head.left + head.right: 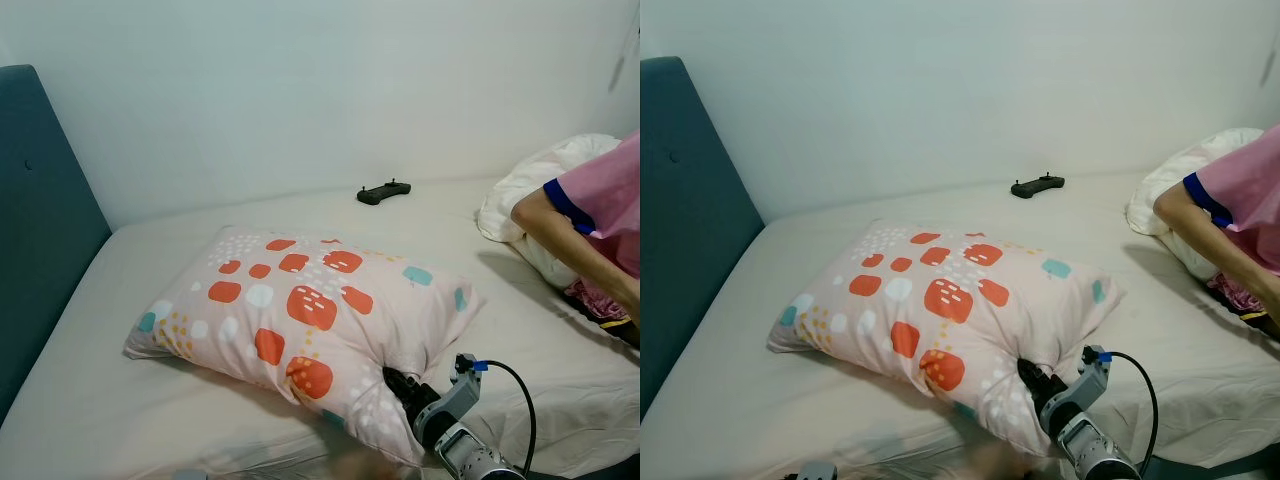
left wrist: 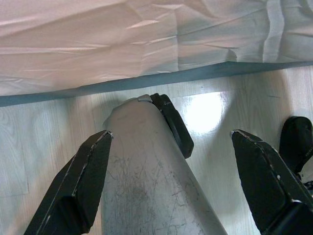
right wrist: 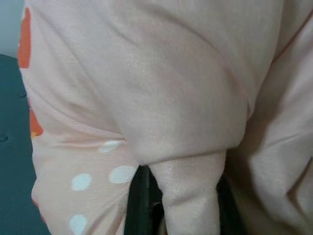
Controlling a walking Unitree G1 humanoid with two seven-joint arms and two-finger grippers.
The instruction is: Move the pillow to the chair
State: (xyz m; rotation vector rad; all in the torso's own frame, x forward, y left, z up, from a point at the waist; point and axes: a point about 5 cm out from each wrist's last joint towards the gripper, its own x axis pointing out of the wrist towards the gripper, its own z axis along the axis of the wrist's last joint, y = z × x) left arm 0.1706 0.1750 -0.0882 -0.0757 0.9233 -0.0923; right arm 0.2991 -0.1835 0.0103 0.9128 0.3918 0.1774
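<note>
the pillow (image 1: 300, 315), pale pink with orange, white and teal patches, lies on the bed (image 1: 150, 420) with its long axis running from near the blue headboard (image 1: 40, 230) on the robot's left toward the person (image 1: 590, 215) leaning in at the right. the right pincer (image 1: 400, 385) has pushed into the pillow's near edge toward its right end, and the right wrist view shows a fold of the cover pinched between the black fingers (image 3: 139, 200), so it is closed on the pillow (the fabric puckers around the grip in the head views too). the left pincer (image 2: 168, 171) hangs low beside the bed, fingers spread wide with nothing between them, over pale wood floor (image 2: 39, 147). a black game controller (image 1: 384, 192) sits far back on the bed by the wall, and a white duvet (image 1: 550, 190) is bunched behind the person's arm. the pillow lies ahead and to the left of the gripping pincer, so most of its bulk would likely trail leftward when lifted; the right arm is plainly the nearer one.
</note>
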